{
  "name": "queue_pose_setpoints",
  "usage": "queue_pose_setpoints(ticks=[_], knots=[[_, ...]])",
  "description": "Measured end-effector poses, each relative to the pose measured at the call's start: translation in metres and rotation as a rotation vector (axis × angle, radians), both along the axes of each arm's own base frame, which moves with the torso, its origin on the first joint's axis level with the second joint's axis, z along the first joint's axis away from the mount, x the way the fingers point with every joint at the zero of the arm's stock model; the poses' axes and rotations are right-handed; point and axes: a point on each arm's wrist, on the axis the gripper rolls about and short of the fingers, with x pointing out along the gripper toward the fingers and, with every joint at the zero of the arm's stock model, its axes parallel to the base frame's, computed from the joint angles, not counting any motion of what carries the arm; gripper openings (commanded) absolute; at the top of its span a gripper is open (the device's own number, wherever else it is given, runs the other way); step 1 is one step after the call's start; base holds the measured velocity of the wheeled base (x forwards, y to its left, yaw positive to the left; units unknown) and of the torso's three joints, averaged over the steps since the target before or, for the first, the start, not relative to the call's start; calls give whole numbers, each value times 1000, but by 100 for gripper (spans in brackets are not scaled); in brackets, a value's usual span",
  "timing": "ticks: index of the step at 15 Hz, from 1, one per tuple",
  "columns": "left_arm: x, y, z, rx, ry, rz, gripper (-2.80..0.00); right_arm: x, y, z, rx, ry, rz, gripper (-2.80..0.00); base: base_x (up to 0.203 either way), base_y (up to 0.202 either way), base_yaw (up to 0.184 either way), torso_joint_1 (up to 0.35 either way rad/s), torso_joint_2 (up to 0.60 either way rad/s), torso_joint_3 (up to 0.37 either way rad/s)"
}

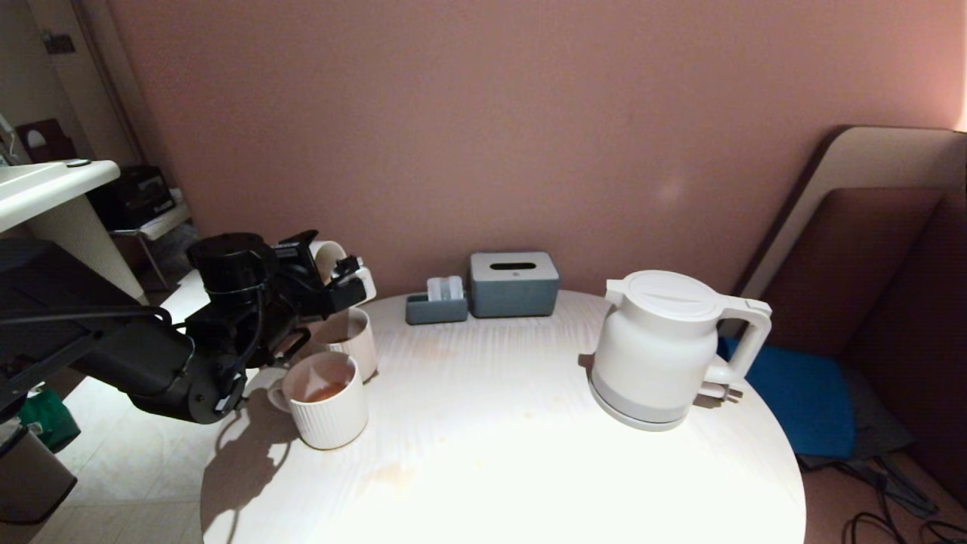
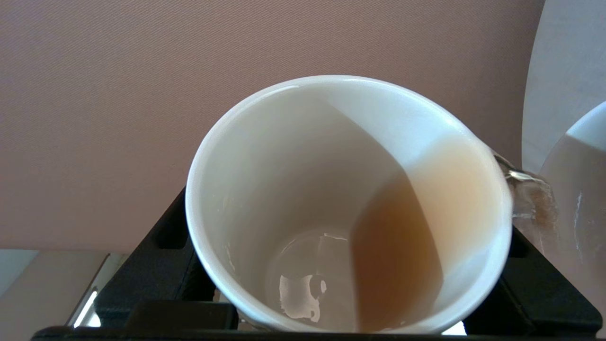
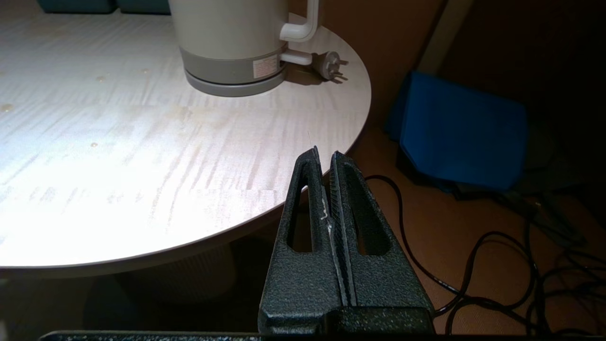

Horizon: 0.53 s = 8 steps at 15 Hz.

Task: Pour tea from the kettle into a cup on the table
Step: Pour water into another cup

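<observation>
White ribbed mug (image 1: 326,412), well left of the kettle (image 1: 657,347), holds some tea (image 1: 326,391); just behind it the left gripper (image 1: 341,273) clamps the small cup (image 2: 331,199), tipped and seemingly draining. The kettle stands untouched, with the right gripper (image 3: 326,158) pinched closed and empty near it

Café-like nook: round table (image 1: 491,453), bench seat (image 1: 869,302)

1. Table (image 3: 142,142): pale wood grain, smooth, faint sheen under the light.
2. Kettle (image 1: 657,347): smooth white plastic look, matt; grey band at foot.
3. Cup (image 2: 284,156): glossy white ceramic; tea (image 2: 397,255) translucent orange inside.
4. Ribbed mug (image 1: 332,419): white, fluted wall, matt.
5. Right gripper (image 3: 325,163): black, rough pebbled finish.
6. Wall (image 1: 529,113): matt pink, finely textured.
</observation>
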Motion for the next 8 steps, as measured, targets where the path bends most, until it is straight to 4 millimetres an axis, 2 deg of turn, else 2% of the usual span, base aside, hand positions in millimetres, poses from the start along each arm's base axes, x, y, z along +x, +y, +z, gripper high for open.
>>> queue_pose_setpoints(ticks=[8], knots=[[0,0,3,37,-12,-35,-280,0,0,0,0,0,0,-280,0,0,0,0,0,0]])
